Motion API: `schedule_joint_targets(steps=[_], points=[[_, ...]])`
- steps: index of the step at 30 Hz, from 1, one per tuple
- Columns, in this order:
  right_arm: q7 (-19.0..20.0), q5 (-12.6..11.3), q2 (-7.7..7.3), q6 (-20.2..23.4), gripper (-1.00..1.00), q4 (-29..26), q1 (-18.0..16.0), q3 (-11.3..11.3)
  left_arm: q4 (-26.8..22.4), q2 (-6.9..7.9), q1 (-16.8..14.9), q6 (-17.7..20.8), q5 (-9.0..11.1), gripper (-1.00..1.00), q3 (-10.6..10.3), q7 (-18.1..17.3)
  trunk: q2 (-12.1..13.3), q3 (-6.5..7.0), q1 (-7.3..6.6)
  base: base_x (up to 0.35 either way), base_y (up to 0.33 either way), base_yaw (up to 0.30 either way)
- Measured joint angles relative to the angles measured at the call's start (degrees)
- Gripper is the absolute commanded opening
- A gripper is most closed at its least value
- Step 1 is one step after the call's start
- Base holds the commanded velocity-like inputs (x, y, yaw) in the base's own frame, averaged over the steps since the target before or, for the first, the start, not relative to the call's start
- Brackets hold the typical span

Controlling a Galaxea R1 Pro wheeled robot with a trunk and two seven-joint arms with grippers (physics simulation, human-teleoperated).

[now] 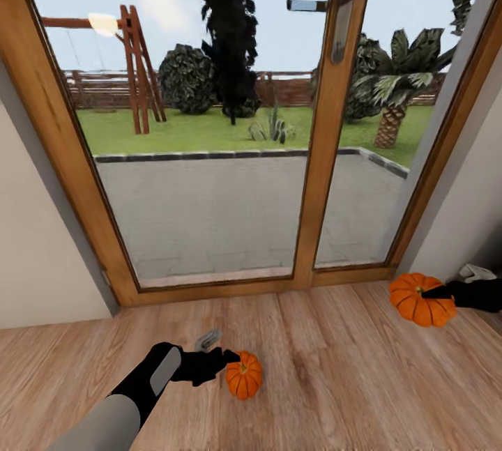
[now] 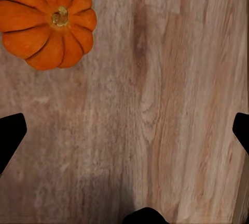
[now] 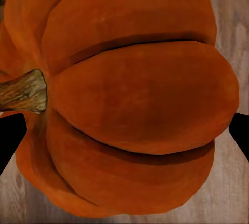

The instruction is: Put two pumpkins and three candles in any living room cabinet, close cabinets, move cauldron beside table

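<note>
Setting: a home, room on the ground floor facing a garden. I stand on a wood plank floor, warm brown, grain visible under my wrist cameras too. Ahead, a glazed patio door in a pale wooden frame, with a metal lever handle on the middle post. Plain light walls on both sides of it. Through the glass: a paved terrace, a lawn, a wooden swing frame, shrubs, a tall dark tree, a palm, a low fence behind. Two orange pumpkins lie on the floor, domestic seasonal decoration.
</note>
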Motion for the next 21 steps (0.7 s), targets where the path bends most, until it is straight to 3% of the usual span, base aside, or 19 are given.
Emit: schedule_joint_targets(steps=[5,7,16,21], points=[[0.83,-0.05,0.0,0.0,-1.0,-0.34,0.0,0.08,0.2,-0.06,0.0,-4.07,0.0,1.0,-0.02,-0.91,-0.07,-1.11,0.13,0.0,0.0,0.0],[0.95,0.03,0.01,-0.01,-1.0,-0.35,0.0,0.09,0.24,-0.06,0.0,-4.39,-0.16,1.0,0.0,-2.6,-0.09,-1.55,0.18,0.0,0.0,0.0],[1.04,0.04,0.0,-0.01,-1.0,-0.77,0.0,2.0,0.25,-0.06,0.0,-4.84,-0.42,1.0,-0.08,-3.5,-0.22,-3.55,0.41,0.0,0.0,0.0],[1.03,0.1,0.0,-0.03,-1.0,-1.59,0.0,2.09,0.41,-0.06,0.0,-9.12,-0.43,1.0,-0.07,-3.63,-0.28,-4.66,0.54,0.0,0.0,0.0]])
